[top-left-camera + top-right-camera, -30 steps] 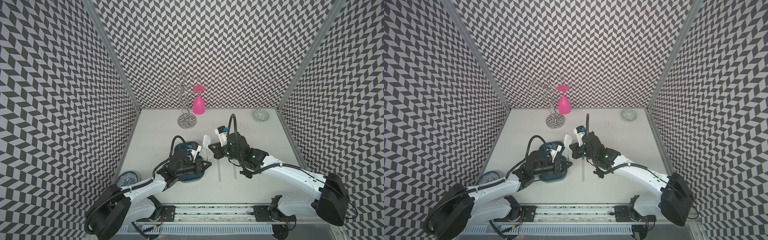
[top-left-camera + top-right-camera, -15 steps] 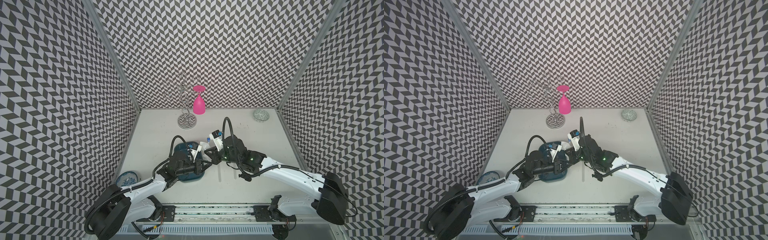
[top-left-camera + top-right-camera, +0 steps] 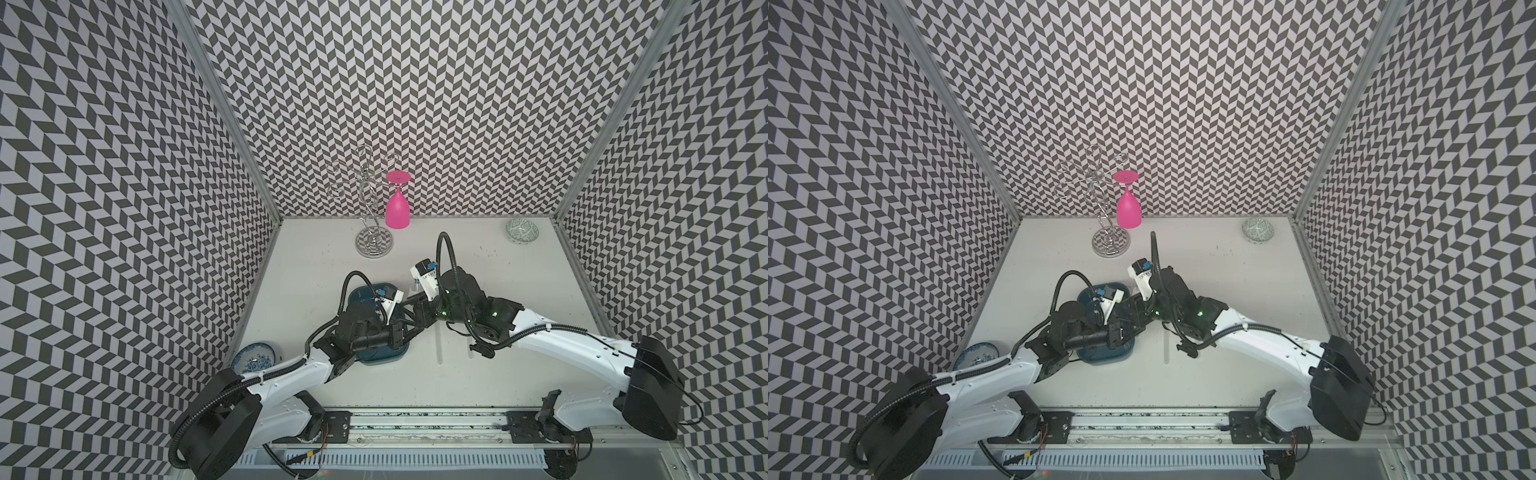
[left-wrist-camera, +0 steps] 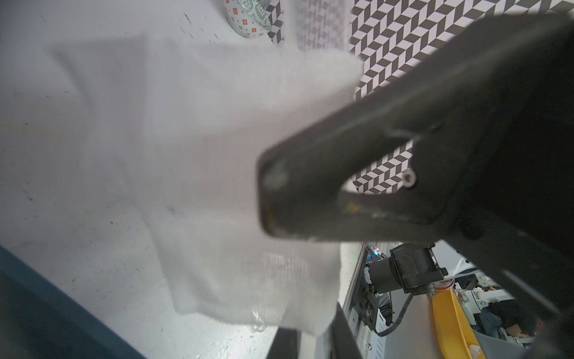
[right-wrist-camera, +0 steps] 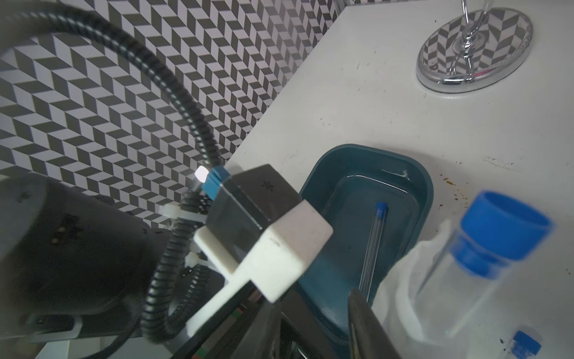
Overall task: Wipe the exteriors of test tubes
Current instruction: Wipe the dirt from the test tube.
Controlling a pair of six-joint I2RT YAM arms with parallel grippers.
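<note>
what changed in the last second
The right gripper swung left to the left gripper, bringing its tissue onto the tube; whether it has let go is unclear. The left gripper stayed shut on the tube, and the tray and table tubes did not move.

Bowl far right; rack (image 3: 374, 244), tray (image 3: 382, 358), loose test tubes (image 3: 439, 349) mid-left.

Teal tray (image 5: 426, 199), blue-capped test tubes (image 5: 372, 245)
</note>
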